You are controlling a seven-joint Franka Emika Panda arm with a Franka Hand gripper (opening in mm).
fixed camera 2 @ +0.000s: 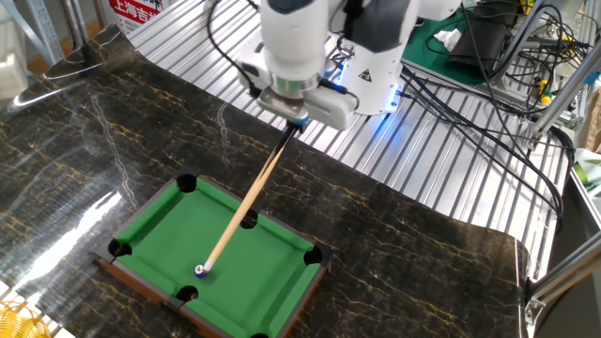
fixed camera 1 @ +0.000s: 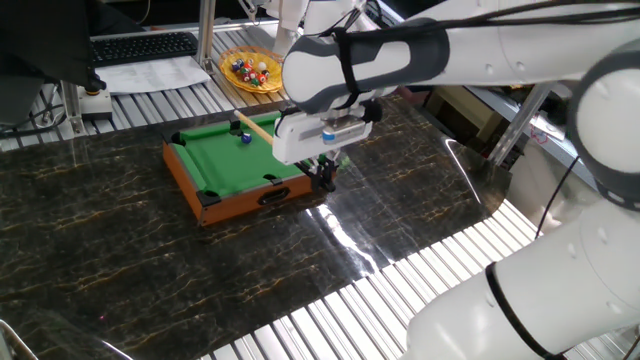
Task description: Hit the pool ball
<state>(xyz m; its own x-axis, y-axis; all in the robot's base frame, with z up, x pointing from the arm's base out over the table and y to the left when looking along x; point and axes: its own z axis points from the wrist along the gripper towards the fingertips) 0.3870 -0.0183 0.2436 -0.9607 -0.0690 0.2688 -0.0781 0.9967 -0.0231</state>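
Observation:
The mini pool table (fixed camera 1: 190,185) has green felt and a wooden frame; it also shows in the other fixed view (fixed camera 2: 305,278). The tiny dark blue pool ball (fixed camera 1: 245,137) lies near the table's far rail, close to a side pocket (fixed camera 2: 200,271). My gripper (fixed camera 1: 324,170) is shut on the rear end of a thin wooden cue stick (fixed camera 1: 258,130) and hangs just past the table's near-right corner. In the other fixed view the gripper (fixed camera 2: 298,121) holds the cue (fixed camera 2: 249,201) slanted down across the felt, its tip right at the ball.
A yellow bowl (fixed camera 1: 236,84) of bunched red, yellow and white balls stands behind the table on the slatted metal top; its edge shows at the bottom left (fixed camera 2: 13,323). A keyboard (fixed camera 1: 140,46) lies at the back left. Cables (fixed camera 2: 488,113) run near the robot base.

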